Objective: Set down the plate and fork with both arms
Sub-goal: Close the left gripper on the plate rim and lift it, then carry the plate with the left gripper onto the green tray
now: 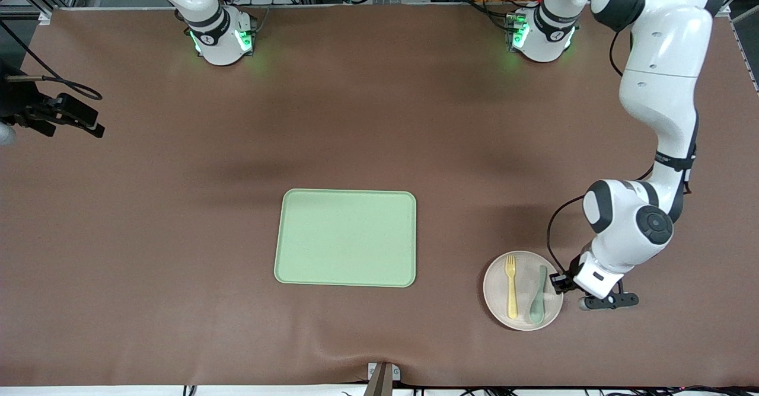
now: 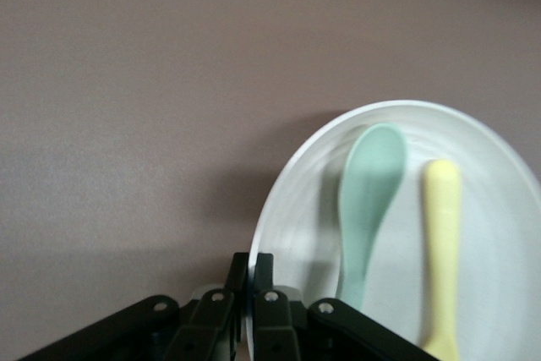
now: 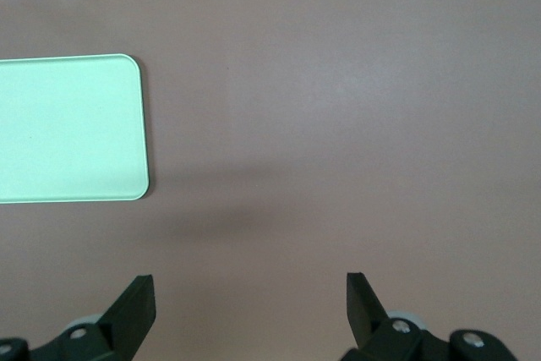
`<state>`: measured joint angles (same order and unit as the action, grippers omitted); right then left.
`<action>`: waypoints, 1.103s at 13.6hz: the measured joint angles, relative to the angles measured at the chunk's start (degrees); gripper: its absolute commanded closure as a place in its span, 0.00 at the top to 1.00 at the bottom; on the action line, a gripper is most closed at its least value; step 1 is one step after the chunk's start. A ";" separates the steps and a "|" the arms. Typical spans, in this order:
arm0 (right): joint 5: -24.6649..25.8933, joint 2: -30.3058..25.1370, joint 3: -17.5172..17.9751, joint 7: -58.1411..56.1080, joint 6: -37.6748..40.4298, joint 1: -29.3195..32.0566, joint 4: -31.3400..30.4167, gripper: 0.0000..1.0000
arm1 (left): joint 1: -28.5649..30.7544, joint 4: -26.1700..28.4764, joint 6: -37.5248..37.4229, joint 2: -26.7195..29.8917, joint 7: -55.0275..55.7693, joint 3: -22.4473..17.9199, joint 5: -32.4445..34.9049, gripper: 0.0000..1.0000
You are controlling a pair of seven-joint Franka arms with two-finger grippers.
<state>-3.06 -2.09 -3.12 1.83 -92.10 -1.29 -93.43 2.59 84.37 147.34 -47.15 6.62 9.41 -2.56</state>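
a: where's the plate point(image 1: 497, 301) sitting?

b: on the brown table point(image 1: 178, 236), toward the left arm's end and close to the front camera's edge. the yellow fork point(image 1: 510, 286) and a mint spoon point(image 1: 538, 296) lie side by side in it, only the fork's handle pointing toward that camera.

a: and why is the left gripper point(image 1: 558, 282) down so low?

b: it's pinching the plate's rim. in the left wrist view the two fingers point(image 2: 239, 293) are clamped together with the thin white edge caught between them, right beside the spoon's handle. an edge grip is probably the only way to lift something this shallow.

a: with the cutlery riding inside?

b: seems so. any tilt could slide the fork and spoon about.

a: where does it go?

b: likely the light green tray point(image 1: 345, 238), mid-table, well apart from the plate and nothing on it.

a: the right gripper point(image 3: 252, 302)?

b: waiting, fingers spread wide and holding nothing, hanging over bare table beside a tray corner, toward the right arm's end. my guess is it's kept free for the fork.
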 measured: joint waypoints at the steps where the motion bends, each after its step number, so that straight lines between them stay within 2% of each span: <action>1: 0.00 0.00 0.00 0.00 -0.01 0.00 0.00 1.00 | 2.55 1.66 -0.02 1.69 -0.33 2.60 0.00 0.00; 6: 0.00 0.00 -0.01 0.00 -0.08 0.00 0.00 1.00 | 9.86 9.01 -0.36 9.79 -0.95 10.11 0.00 0.00; 10: 0.00 0.00 -0.03 0.00 -0.10 0.03 0.00 1.00 | 13.76 9.95 -3.39 11.06 -0.50 18.72 -0.76 0.00; 13: 0.00 0.01 -0.03 0.00 0.00 0.03 0.00 1.00 | 13.20 10.21 -4.66 11.06 3.96 24.13 -1.00 0.00; 15: 0.00 0.02 -0.03 0.00 0.10 0.03 0.00 1.00 | 9.85 9.97 -4.66 11.04 9.01 25.71 -1.00 0.00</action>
<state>-3.06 -2.06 -3.14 1.83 -92.00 -1.26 -93.44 12.44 94.34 142.68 -36.11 15.63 35.11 -3.56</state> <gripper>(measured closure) 0.000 0.947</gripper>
